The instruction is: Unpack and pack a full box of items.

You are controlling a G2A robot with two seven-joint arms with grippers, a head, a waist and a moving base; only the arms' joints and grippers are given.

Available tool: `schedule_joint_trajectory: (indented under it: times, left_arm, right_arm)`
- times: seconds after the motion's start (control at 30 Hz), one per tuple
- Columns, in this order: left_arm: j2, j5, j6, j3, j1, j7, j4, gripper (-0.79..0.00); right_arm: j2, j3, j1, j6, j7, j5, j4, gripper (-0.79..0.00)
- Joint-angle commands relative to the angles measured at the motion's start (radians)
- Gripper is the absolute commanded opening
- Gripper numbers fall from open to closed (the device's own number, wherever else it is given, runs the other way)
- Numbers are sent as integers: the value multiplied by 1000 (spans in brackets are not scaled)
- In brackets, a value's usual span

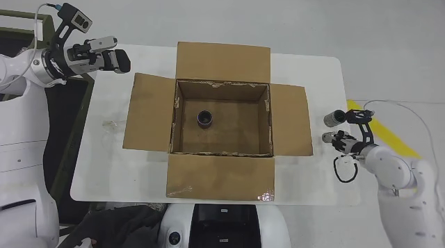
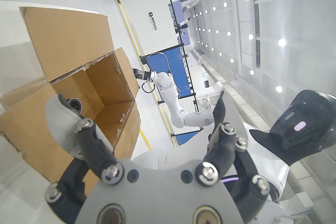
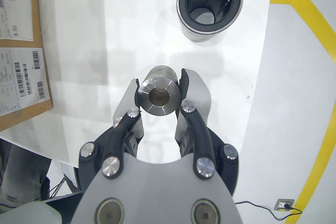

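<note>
Leftmost, the left gripper (image 1: 115, 53) hangs over the far left corner of the worktop (image 3: 131, 25), its fingers spread wide with nothing between them. In the middle, the box (image 1: 221, 60) stands open with its flaps folded out, and one small metal ring (image 1: 205, 118) sits on its floor. To the right, near the worktop's edge, the right gripper (image 3: 160, 79) has its fingers pressed on the curved wall of a steel cylinder (image 3: 159, 96). Just beside it, apart, a hollow sleeve (image 3: 210, 12) rests on the worktop. The cylinder looks solid, so it is probably heavy for its size, stiff, smooth and apt to slip or roll. A squeeze across its middle seems safest.
</note>
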Motion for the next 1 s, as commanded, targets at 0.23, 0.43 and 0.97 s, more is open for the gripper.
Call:
schedule_joint_trajectory:
  times: [0.23, 0.43, 0.97]
  left_arm:
    - [0, 0, 0, 0, 0, 0, 0, 0]
    - [0, 0, 0, 0, 0, 0, 0, 0]
    - [0, 0, 0, 0, 0, 0, 0, 0]
  right_arm:
    - [5, -21, 37, 25, -17, -10, 56, -785]
    - [9, -37, 58, 39, -26, -26, 79, -785]
    - [16, -86, 95, 75, -10, -57, 109, -637]
